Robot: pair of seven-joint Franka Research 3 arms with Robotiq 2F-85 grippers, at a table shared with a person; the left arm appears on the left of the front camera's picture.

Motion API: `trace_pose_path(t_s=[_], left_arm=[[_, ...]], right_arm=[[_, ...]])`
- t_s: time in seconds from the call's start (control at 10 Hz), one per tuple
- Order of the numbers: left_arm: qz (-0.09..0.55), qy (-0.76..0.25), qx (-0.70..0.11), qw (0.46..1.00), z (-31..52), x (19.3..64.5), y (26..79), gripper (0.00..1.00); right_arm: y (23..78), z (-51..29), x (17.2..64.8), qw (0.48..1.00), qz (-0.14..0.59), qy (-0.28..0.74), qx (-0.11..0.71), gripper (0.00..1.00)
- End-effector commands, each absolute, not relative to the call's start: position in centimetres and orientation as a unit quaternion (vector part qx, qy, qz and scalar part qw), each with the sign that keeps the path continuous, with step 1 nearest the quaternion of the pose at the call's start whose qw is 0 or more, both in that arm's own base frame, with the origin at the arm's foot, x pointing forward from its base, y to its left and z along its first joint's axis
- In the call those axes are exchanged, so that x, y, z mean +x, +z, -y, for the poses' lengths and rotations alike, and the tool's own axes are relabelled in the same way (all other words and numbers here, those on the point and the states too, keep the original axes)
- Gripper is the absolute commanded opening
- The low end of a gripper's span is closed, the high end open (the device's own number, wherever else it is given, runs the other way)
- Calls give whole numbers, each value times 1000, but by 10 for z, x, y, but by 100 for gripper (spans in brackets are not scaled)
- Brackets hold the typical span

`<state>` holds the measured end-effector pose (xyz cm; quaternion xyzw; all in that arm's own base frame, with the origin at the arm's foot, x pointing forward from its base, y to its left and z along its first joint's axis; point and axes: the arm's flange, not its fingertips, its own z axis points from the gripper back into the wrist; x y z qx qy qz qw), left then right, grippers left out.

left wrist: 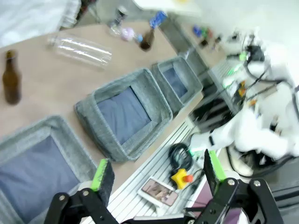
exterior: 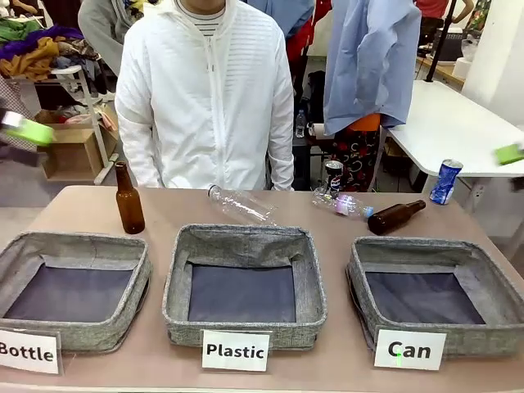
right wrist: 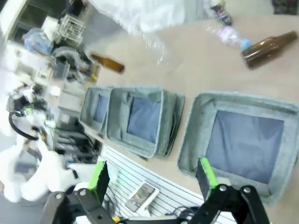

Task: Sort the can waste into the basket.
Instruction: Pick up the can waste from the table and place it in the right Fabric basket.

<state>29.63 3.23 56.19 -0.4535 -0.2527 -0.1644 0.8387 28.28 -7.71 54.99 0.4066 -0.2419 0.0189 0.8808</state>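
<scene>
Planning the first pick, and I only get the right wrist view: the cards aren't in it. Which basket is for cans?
Observer: The basket on the robot's right; its white card reads "Can".
Operator: Any can outside my frame?
Observer: A blue can stands at the far right corner of the table, beyond the lying brown bottle.
Operator: And the other arm?
Observer: The left gripper is open, holding nothing.

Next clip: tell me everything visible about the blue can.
The blue can is a metal drink can, blue with white lettering and a silver top rim. It looks uncrushed and stands upright, leaning slightly, at the table's far right corner. Nothing grips it; the brown bottle lying to its left sits apart.
</scene>
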Motion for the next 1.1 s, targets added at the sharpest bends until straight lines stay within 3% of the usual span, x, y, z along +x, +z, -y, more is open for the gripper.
trace_pose_path(t_s=[0.0, 0.3, 0.5, 0.6, 1.0], left_arm=[[226, -29, -531, 816, -89, 297, 474, 100], [246, 121, -621, 735, -148, 277, 385, 100], [262, 165, -611, 728, -132, 276, 380, 100], [236, 139, -611, 743, -204, 298, 399, 100], [236, 139, -611, 743, -204, 298, 399, 100]], right_arm=[[473, 139, 245, 830, 276, -61, 480, 100], [411, 208, 232, 797, 277, -156, 514, 100], [375, 221, 217, 811, 298, -256, 434, 100], [424, 256, 230, 802, 272, -192, 496, 100], [424, 256, 230, 802, 272, -192, 496, 100]])
